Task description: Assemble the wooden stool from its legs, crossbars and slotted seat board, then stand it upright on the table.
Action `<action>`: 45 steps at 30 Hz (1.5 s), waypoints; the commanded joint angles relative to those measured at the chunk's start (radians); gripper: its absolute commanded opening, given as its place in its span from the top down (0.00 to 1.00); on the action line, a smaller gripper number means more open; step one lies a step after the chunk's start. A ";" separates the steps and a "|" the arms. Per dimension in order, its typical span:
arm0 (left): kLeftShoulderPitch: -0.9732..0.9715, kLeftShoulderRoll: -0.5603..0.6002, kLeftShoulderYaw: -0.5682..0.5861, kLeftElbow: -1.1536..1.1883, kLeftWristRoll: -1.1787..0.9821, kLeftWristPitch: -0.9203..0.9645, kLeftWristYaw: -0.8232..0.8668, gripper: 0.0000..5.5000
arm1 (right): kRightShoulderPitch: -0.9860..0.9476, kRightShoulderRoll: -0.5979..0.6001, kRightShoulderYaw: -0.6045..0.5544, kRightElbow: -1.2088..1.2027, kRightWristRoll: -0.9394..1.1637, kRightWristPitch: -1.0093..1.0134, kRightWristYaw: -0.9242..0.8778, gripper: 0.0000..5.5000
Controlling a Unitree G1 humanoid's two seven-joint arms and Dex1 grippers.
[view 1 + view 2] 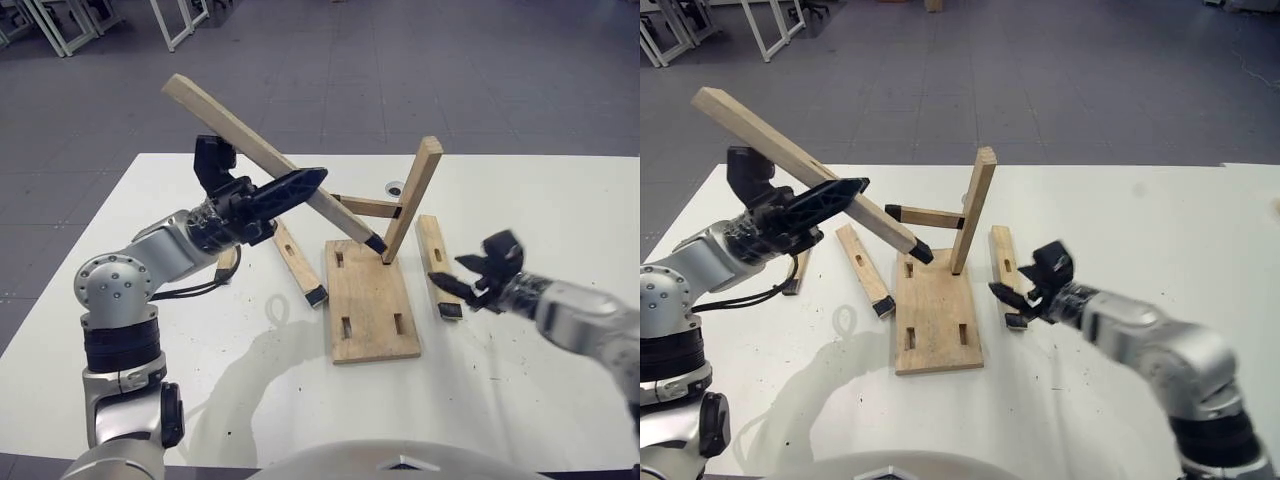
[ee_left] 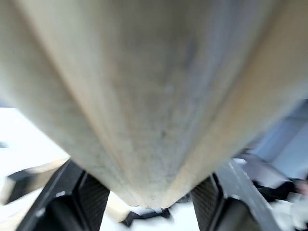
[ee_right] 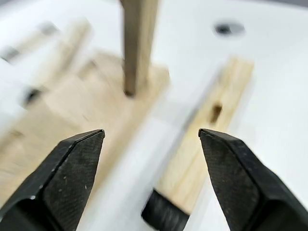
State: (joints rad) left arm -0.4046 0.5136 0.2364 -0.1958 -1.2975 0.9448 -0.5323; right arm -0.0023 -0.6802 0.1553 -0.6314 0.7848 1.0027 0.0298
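Note:
The slotted seat board [image 1: 370, 305] lies flat on the white table [image 1: 560, 200]. One leg [image 1: 412, 200] stands in its far right slot, with a crossbar [image 1: 365, 206] jutting from it. My left gripper [image 1: 290, 190] is shut on a long wooden leg [image 1: 260, 155], held tilted with its black-tipped lower end still well above the board. My right gripper [image 1: 468, 275] is open, low over the table right of the board, above a loose leg [image 1: 437, 264] lying flat; the right wrist view shows that leg [image 3: 207, 139] between the open fingers [image 3: 67, 178].
Another loose leg [image 1: 300, 263] lies left of the board, and a short piece [image 1: 228, 262] sits under my left arm. A small hole [image 1: 394, 187] marks the table's far middle. Grey floor and white frames lie beyond the table.

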 commanded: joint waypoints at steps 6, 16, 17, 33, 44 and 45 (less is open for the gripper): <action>0.016 -0.023 -0.018 -0.072 0.150 -0.108 -0.021 0.62 | 0.036 0.079 0.127 -0.046 -0.159 0.057 -0.022 0.34; 0.130 0.138 -0.047 -0.102 0.272 -0.105 -0.246 0.62 | 0.088 -0.118 0.148 0.005 -0.279 -0.046 0.278 0.34; 0.150 0.161 -0.055 -0.088 0.297 -0.115 -0.284 0.62 | 0.087 -0.163 0.139 0.033 -0.299 -0.094 0.340 0.34; 0.188 0.005 -0.281 0.070 0.694 -0.472 -0.386 0.62 | -0.016 -0.269 0.136 0.251 -0.468 -0.393 0.761 0.34; 0.200 -0.039 -0.339 0.201 0.821 -0.631 -0.438 0.62 | -0.081 -0.265 0.132 0.280 -0.508 -0.399 0.863 0.34; 0.199 -0.040 -0.344 0.209 0.828 -0.637 -0.443 0.62 | -0.085 -0.262 0.133 0.281 -0.511 -0.398 0.867 0.34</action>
State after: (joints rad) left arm -0.2057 0.4764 -0.0853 -0.0080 -0.5035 0.3043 -0.9587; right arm -0.0677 -0.9455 0.2868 -0.3594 0.2964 0.5946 0.8897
